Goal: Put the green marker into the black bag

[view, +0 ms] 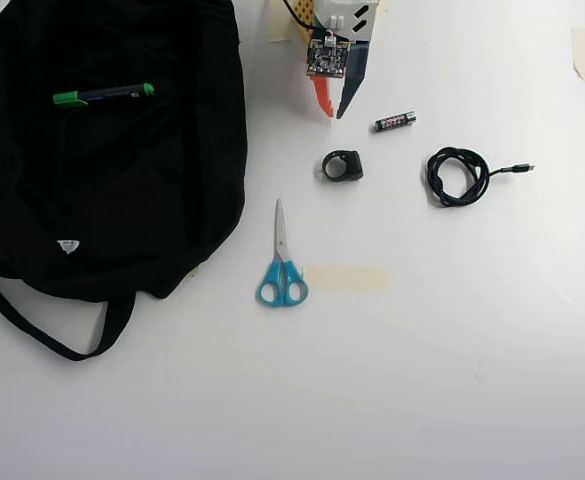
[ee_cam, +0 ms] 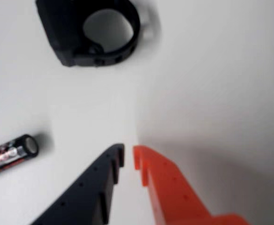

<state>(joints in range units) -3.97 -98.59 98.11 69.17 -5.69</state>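
In the overhead view the green marker point(view: 102, 95), black-barrelled with a green cap, lies flat on top of the black bag point(view: 122, 190) near the bag's upper left. The bag spreads over the table's left side, its strap trailing to the lower left. My gripper point(view: 334, 114) sits at the top centre, well to the right of the bag and apart from the marker. In the wrist view its black and orange fingertips point(ee_cam: 129, 152) stand almost together with only a thin gap and nothing between them. That view shows neither marker nor bag.
A black ring-shaped part point(view: 342, 166) point(ee_cam: 94, 33) lies just ahead of the gripper. A small battery point(view: 395, 121) point(ee_cam: 10, 154) lies beside it. A coiled black cable point(view: 457, 176) is to the right, blue-handled scissors point(view: 281, 260) and a tape strip point(view: 347, 277) sit mid-table.
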